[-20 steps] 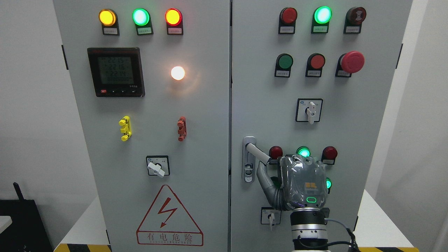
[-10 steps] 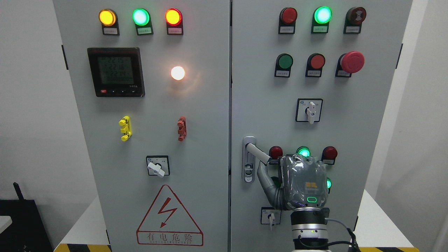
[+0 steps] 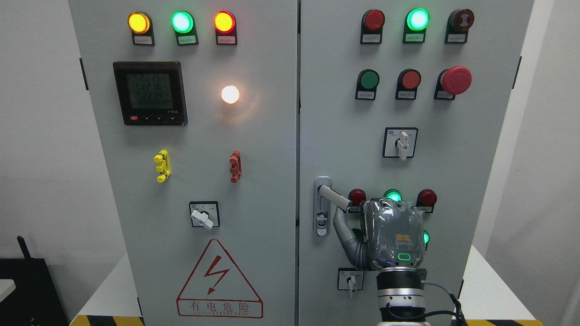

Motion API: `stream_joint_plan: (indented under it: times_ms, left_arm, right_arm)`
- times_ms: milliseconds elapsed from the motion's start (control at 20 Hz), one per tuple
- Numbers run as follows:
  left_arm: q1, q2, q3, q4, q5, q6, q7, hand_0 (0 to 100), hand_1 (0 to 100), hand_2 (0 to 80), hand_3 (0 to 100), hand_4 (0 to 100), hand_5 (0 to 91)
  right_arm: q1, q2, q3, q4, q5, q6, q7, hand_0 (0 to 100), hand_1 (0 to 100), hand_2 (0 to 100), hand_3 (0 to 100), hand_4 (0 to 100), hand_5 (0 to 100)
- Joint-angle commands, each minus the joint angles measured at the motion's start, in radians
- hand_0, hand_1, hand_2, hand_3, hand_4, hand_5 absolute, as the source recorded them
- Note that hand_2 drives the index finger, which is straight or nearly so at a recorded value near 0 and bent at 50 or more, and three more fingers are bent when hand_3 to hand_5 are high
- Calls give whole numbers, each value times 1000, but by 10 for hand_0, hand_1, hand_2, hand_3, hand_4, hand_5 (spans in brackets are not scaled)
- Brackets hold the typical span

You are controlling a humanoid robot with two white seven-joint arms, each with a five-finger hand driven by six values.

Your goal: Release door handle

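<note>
The right hand (image 3: 393,235) is at the door handle (image 3: 334,198) on the cabinet's right door (image 3: 344,113); thumb beneath the lever; whether the fingers grip it cannot be told.

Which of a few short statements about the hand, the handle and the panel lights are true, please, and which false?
1. The right hand is at the door handle. True.
2. The handle hangs straight down. False: it slants down to the right.
3. The meter is on the right door. False: it is on the left door.
4. The emergency stop is on the right door. True.
5. The left hand is at the selector switch. False: no left hand shows.
</note>
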Motion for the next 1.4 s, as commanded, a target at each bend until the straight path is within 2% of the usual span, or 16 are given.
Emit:
stream_joint_plan:
  times_ms: [0,1352]
  left_arm:
    - [-3,0,2,9,0,1,-1,120,389,0,0,0,0]
    - [-3,0,2,9,0,1,-1,120,389,0,0,0,0]
  right_arm:
    - [-1,1,-1,0,0,0,1,544,107,995,1000,1000,992]
    - [-6,-1,-9,0,0,-1,1,548,106,993,1000,1000,990]
